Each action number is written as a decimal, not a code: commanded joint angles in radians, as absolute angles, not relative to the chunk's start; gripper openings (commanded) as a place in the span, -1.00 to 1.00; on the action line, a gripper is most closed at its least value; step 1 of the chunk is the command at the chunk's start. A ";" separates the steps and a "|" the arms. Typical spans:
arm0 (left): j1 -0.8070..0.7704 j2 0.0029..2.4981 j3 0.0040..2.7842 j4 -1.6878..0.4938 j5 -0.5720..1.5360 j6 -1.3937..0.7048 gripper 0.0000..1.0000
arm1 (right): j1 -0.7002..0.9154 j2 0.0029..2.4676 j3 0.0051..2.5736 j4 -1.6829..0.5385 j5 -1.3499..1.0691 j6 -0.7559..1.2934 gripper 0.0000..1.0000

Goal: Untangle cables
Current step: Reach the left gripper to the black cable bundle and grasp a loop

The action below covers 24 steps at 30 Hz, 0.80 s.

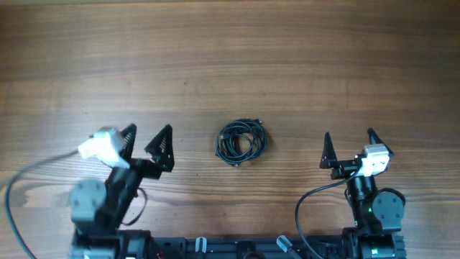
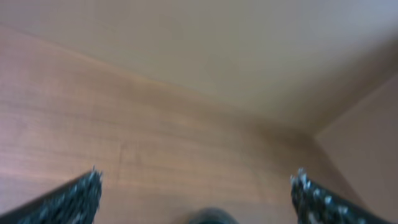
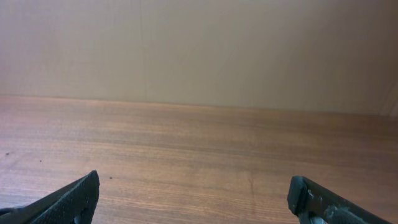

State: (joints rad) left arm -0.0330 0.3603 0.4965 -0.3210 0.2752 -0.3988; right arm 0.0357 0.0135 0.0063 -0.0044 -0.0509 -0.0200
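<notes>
The cables [image 1: 242, 141] lie as one small black coiled knot on the wooden table [image 1: 230, 57], near the middle of the overhead view. My left gripper [image 1: 148, 132] is open and empty, about a hand's width to the left of the knot. My right gripper [image 1: 349, 135] is open and empty, to the right of the knot. The left wrist view shows both open fingers [image 2: 196, 183] over bare wood, with a blurred dark shape at the bottom edge. The right wrist view shows open fingers [image 3: 193, 186] and bare wood; the cables' edge just shows at the lower left there.
Thick black arm cables [image 1: 11, 201] loop at the front left and front right [image 1: 305, 205] near the arm bases. A beige wall [image 3: 199, 50] stands behind the table's far edge.
</notes>
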 commanded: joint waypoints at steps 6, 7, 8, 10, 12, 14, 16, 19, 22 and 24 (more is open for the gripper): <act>-0.039 0.989 1.049 -0.862 0.707 -0.325 1.00 | 0.036 0.008 0.006 -0.001 -0.050 -0.023 1.00; -0.057 1.031 1.049 -0.858 0.744 -0.306 0.99 | 0.036 0.008 0.006 -0.001 -0.050 -0.023 0.99; -0.097 1.080 1.049 -0.873 0.739 -0.307 0.99 | 0.036 0.008 0.006 -0.001 -0.050 -0.023 0.99; -0.184 1.153 1.049 -0.905 0.653 -0.327 1.00 | 0.036 0.007 0.006 -0.001 -0.050 -0.023 1.00; -0.289 1.224 1.049 -0.950 0.388 -0.424 0.99 | 0.036 0.008 0.006 -0.001 -0.050 -0.023 0.99; -0.330 1.253 1.049 -0.936 0.323 -0.431 1.00 | 0.036 0.008 0.006 -0.001 -0.050 -0.023 0.99; -0.335 1.263 1.049 -0.925 0.325 -0.435 1.00 | 0.036 0.007 0.006 -0.001 -0.050 -0.023 0.99; -0.337 1.269 1.045 -0.942 0.362 -0.466 1.00 | 0.036 0.008 0.006 -0.001 -0.050 -0.023 1.00; -0.356 1.330 1.045 -0.963 0.358 -0.507 1.00 | 0.036 0.007 0.006 -0.001 -0.050 -0.023 1.00; -0.388 1.397 1.045 -0.963 0.356 -0.506 1.00 | 0.036 0.008 0.006 -0.001 -0.050 -0.023 0.99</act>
State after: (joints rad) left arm -0.3492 1.3151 1.0393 -0.9615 0.3637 -0.4797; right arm 0.0357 0.0135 0.0063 -0.0036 -0.0509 -0.0200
